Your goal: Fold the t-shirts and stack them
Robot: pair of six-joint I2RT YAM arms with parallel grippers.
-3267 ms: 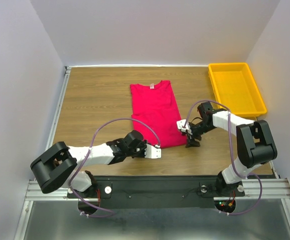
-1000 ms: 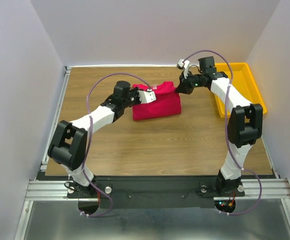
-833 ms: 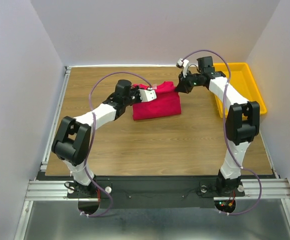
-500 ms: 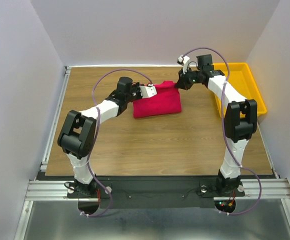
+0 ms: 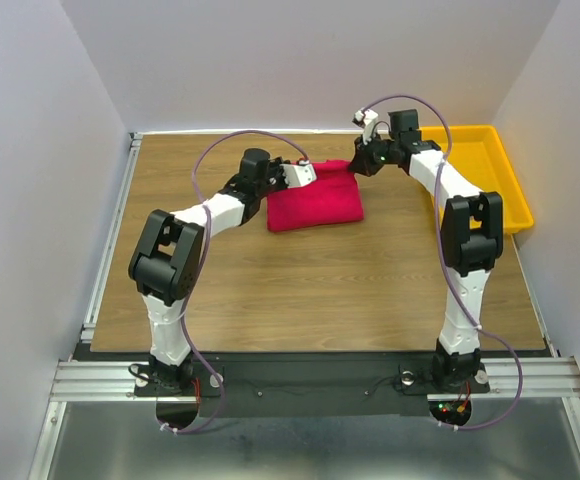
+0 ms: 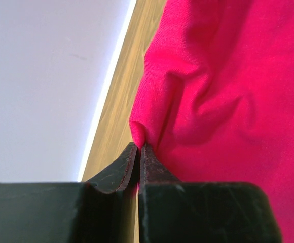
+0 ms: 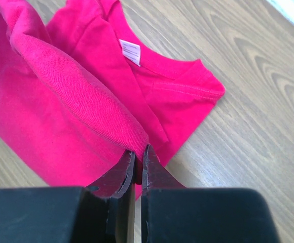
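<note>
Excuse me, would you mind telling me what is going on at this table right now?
Two robot arms are folding a pink t-shirt at the far side of the table. The left tool and the right tool are each shut on an edge of the cloth. They hold the doubled-over layer just above the collar end, which lies flat on the wood. Neither has let go yet. A yellow tray sits at the far right.

The t-shirt [image 5: 315,200] is matt knit cloth, the table [image 5: 270,280] seemingly smooth wood.
</note>
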